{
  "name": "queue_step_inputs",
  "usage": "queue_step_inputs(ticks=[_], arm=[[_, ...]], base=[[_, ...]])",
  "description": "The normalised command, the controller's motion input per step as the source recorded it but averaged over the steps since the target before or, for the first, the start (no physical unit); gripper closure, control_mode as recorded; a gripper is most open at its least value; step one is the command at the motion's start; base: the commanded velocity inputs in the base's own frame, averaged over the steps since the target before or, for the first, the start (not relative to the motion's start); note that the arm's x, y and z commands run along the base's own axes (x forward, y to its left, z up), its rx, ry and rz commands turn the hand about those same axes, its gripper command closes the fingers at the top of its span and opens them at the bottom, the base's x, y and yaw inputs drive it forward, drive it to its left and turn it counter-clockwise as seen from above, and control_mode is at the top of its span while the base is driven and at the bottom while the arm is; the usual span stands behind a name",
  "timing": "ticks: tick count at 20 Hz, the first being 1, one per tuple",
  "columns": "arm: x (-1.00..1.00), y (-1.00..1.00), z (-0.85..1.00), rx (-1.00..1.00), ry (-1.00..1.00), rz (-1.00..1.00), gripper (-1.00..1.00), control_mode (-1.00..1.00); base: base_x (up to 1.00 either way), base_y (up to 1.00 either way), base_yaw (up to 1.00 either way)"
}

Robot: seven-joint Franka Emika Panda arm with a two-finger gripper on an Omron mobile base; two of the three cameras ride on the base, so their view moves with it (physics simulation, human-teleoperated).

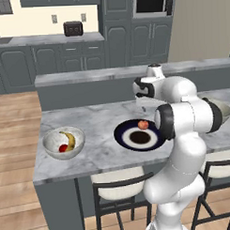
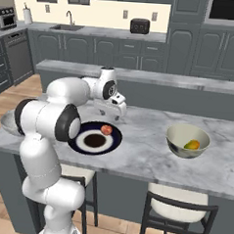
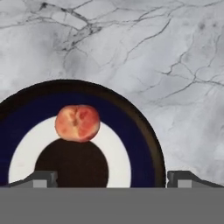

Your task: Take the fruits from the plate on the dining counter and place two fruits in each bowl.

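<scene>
Grey-white marble forms the dining counter (image 1: 97, 152), and on it the navy-rimmed plate (image 1: 121, 135) carries a single pinkish-red fruit (image 3: 77, 123), resting on the white ring at the edge of the brown centre; the gripper (image 3: 111, 178) hangs above the plate with its jaws spread wide and nothing between them, the fingertips (image 3: 41, 178) showing far apart in the hand view. The white-grey speckled bowl (image 1: 50, 147) near the counter's left end holds the banana (image 1: 69, 139) and a red round fruit (image 1: 63, 148); the cream-grey bowl (image 2: 178, 145), well apart from the plate on its other side, holds a yellow-green fruit (image 2: 192, 144).
</scene>
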Motion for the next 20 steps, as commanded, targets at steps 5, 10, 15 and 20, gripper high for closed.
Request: queue_step_inputs(ticks=[5,10,15,20], arm=[[0.38,0.16,-0.4,0.06,0.11,0.09,-1.0,-1.0],[0.13,0.14,-0.32,0.07,0.02,0.11,-1.0,-1.0],[0.18,0.0,-0.4,0.02,0.0,0.01,-1.0,-1.0],[0.0,0.08,-0.3,0.0,0.01,0.0,-1.0,-1.0]], base=[[0.0,0.0,0.0],[0.0,0.0,0.0],[0.0,0.0,0.0],[0.0,0.0,0.0]])
